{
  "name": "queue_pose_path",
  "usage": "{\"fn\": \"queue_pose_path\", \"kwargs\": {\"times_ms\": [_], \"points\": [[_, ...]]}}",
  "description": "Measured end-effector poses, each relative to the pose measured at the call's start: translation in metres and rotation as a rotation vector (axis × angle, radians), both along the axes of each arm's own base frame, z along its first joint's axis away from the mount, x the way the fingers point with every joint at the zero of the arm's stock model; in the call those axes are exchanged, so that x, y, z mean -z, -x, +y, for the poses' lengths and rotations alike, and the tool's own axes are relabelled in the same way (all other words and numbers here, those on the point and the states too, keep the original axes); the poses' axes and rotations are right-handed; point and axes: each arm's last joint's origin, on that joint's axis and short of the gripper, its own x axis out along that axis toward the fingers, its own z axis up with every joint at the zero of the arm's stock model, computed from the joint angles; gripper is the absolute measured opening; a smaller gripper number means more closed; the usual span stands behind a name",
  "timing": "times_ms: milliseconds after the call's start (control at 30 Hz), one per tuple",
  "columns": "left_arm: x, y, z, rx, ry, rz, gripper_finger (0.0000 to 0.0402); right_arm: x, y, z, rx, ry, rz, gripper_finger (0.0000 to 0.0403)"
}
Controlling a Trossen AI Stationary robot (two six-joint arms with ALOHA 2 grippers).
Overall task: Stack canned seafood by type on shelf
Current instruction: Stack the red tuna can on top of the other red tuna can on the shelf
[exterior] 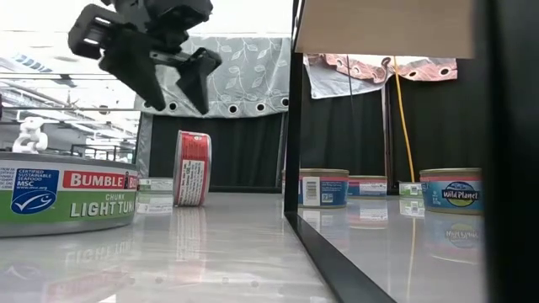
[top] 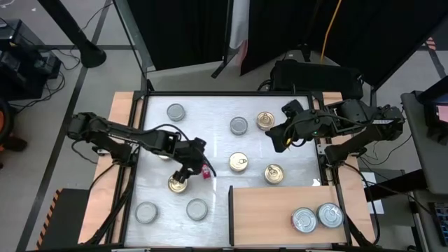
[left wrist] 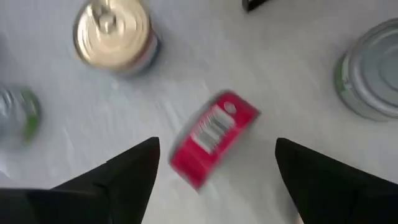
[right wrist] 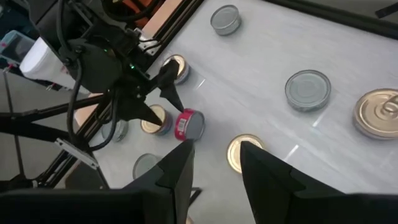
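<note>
1. Left gripper hovering above a red-labelled tin standing on its rim on the white tabletop; fingers spread wide, gripping nothing, the red tin lying between and beyond them.
2. Right gripper raised over the far right of the table, near a gold-topped tin; fingers parted, empty.
3. Shelf at the near right, already carrying two silver-topped tins side by side, touching or nearly so.
4. Remaining tins scattered flat on the tabletop: silver tops at the far left, at the far centre and two at the near left; gold tops at centre, beside the shelf's far edge, and just by the left gripper.
5. Handling, judged: rigid metal, dense for its size, not fragile; smooth wall and glossy surface likely slippery.
6. On edge, the red tin liable to roll or topple at a nudge.
7. Best hold, judged: either squeezing the two flat faces while on edge, or across the curved wall once flat, centred to avoid tilting.
</note>
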Motion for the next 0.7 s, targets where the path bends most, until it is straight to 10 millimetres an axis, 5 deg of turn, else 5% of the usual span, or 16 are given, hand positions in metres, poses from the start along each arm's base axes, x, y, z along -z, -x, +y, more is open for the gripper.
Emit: {"fn": "queue_pose_path", "kwargs": {"times_ms": [333, 700], "points": [[0.023, -0.016, -0.003, 0.212, -0.051, 0.055, 0.0287, 0.000, 0.000, 0.000, 0.004, -0.005, -0.007, 0.0123], [0.035, -0.026, -0.003, 0.253, -0.112, 0.044, 0.0243, 0.000, 0.000, 0.000, 0.010, -0.009, -0.008, 0.0123]]}}
